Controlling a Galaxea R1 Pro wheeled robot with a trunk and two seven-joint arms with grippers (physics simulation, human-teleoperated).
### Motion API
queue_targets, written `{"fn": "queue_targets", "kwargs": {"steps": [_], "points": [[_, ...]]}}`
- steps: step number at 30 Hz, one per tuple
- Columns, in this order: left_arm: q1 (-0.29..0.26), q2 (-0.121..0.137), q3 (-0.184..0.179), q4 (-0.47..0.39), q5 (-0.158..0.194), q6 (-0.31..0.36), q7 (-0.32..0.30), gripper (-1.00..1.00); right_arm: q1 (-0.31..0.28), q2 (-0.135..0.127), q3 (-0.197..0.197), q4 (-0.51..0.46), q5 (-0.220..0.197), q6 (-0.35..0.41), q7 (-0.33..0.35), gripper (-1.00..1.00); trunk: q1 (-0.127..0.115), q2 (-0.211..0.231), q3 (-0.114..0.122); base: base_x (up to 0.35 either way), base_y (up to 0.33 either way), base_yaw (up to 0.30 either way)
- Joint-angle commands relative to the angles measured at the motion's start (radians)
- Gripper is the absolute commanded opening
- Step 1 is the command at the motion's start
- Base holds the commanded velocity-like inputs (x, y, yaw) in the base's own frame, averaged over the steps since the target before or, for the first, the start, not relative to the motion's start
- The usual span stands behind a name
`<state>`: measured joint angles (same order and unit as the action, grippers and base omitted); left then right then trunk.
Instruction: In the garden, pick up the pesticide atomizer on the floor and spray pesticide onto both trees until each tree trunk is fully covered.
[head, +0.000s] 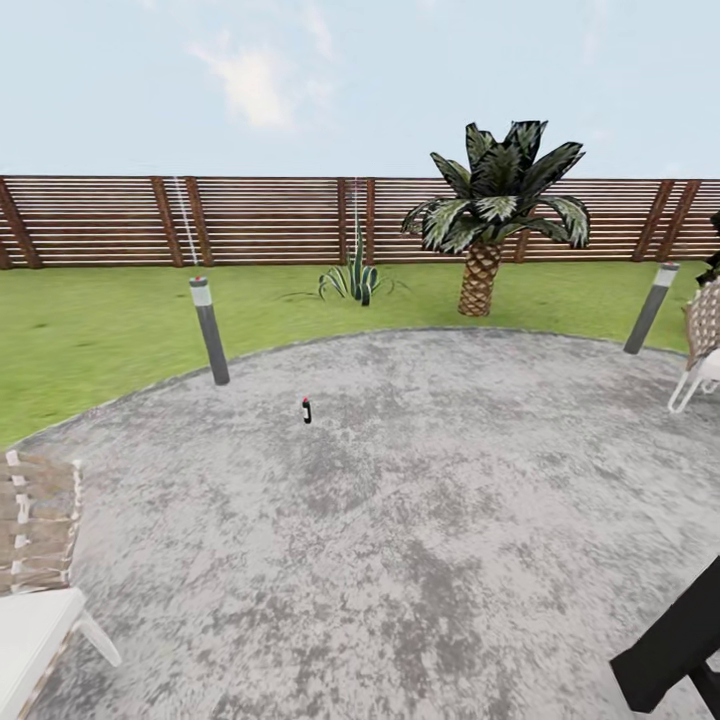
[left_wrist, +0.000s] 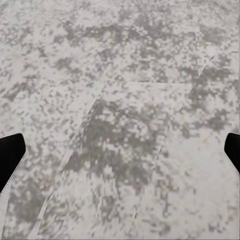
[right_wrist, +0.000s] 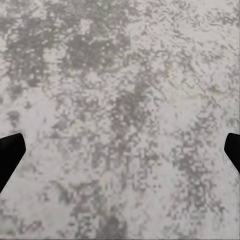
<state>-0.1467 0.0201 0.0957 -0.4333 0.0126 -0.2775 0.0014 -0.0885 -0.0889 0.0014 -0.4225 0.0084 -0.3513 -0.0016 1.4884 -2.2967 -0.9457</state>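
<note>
Underfoot spreads the mottled grey floor, ringed by lawn and slat fence. Both hands, the left hand and right hand, hang wide and empty over it, presumably awaiting approach. The small pesticide atomizer stands upright well ahead, near a bollard light.

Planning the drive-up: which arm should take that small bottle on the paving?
Left, tentatively. The atomizer stands left of centre on the floor, far ahead. Both the left gripper and right gripper are open and empty.
</note>
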Motion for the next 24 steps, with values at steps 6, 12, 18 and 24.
{"fn": "queue_targets", "kwargs": {"steps": [6, 12, 18, 24], "points": [[-0.001, 0.0, 0.001, 0.001, 0.001, -0.003, 0.0, 1.0, 0.0, 0.0, 0.0, 0.001, 0.001, -0.003, 0.0, 1.0, 0.0, 0.0, -0.001, 0.34, 0.0, 0.0], [-0.001, 0.0, 0.001, 0.001, 0.001, -0.003, 0.0, 1.0, 0.0, 0.0, 0.0, 0.001, 0.001, -0.003, 0.0, 1.0, 0.0, 0.0, -0.001, 0.34, 0.0, 0.0], [-0.001, 0.0, 0.001, 0.001, 0.001, -0.003, 0.0, 1.0, 0.0, 0.0, 0.0, 0.001, 0.001, -0.003, -0.001, 1.0, 0.0, 0.0, -0.001, 0.34, 0.0, 0.0], [-0.001, 0.0, 0.001, 0.001, 0.001, -0.003, 0.0, 1.0, 0.0, 0.0, 0.0, 0.0, 0.001, -0.003, 0.0, 1.0, 0.0, 0.0, -0.001, 0.34, 0.0, 0.0]]}}
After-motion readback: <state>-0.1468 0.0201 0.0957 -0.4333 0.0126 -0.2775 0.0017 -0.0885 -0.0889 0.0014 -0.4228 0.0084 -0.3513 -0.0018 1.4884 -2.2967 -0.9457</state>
